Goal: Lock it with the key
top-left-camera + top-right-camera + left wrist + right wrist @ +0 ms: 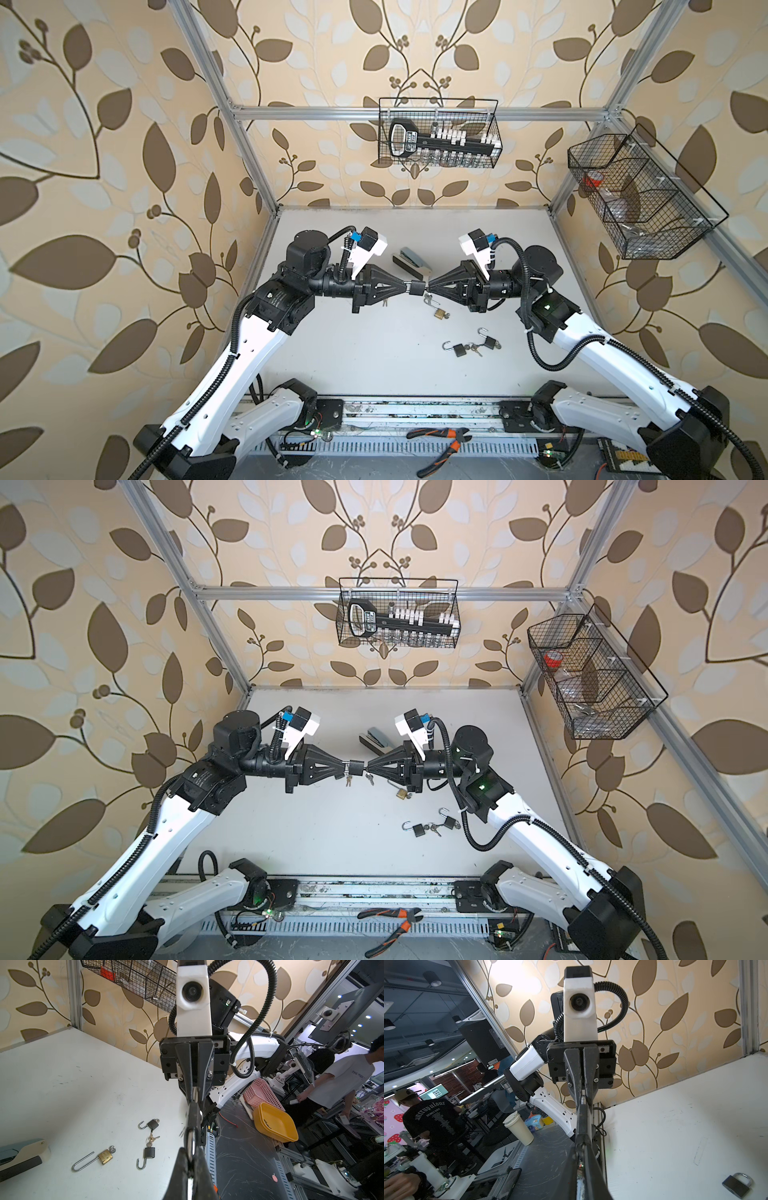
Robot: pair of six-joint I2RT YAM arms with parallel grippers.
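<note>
A small black padlock hangs in the air above the table's middle, held between both grippers. My left gripper is shut on its silver shackle. From the opposite side my right gripper is shut on the key at the lock's bottom end. The fingers hide most of the key. A key ring dangles just below the lock. In the right wrist view I see the lock edge-on.
On the white table lie a brass padlock with a long shackle, two open black padlocks with keys, a shut black padlock and a stapler. Wire baskets hang on the walls.
</note>
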